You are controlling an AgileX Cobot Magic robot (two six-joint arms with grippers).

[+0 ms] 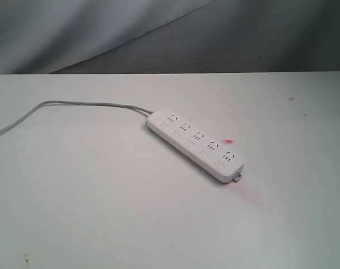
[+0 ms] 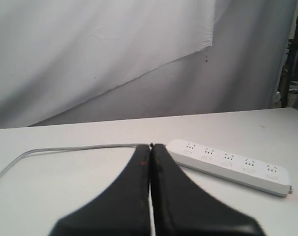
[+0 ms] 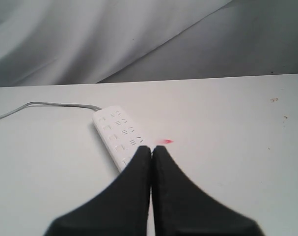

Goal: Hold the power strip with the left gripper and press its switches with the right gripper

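left gripper (image 2: 150,147), right gripper (image 3: 151,149) closed | power strip (image 1: 195,144) on white table (image 1: 102,213) | grey drape (image 1: 158,33)

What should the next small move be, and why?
Probably open the left gripper and ease it toward the power strip. The strip lies unheld on the table; both the left and the right gripper are shut and short of it, so pressing switches now would likely push it around.

one power strip (image 1: 194,140), five switches (image 1: 187,143), one cord (image 1: 91,103), two tools (image 2: 150,147) (image 3: 151,149).
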